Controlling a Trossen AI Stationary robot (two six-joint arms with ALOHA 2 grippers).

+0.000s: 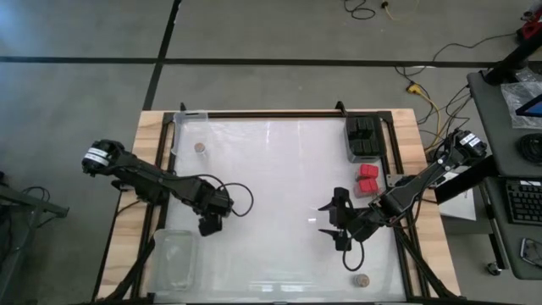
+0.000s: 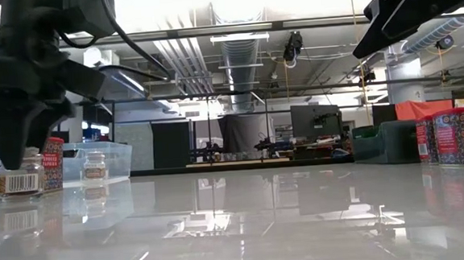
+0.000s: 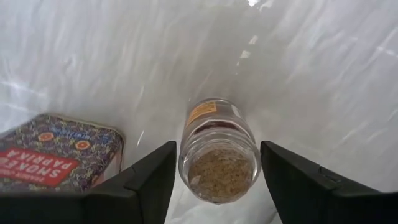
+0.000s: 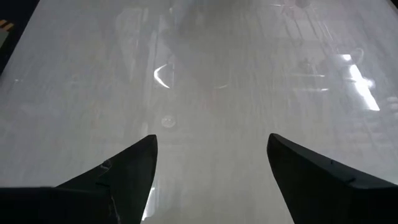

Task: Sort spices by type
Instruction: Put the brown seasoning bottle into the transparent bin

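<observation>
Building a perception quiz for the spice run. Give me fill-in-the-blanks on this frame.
1. The left gripper is ___, its fingers on either side of the jar.
2. The label of the tin beside that jar reads smoked ___.
3. The right gripper is open over the table with ___ between its fingers.
Missing words: open; paprika; nothing.

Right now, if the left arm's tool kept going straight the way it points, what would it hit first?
The left tool is open, and a small round jar with a tan top sits right between its fingers, so the jar would likely come first. A red paprika tin lies off to one side, out of line.
</observation>
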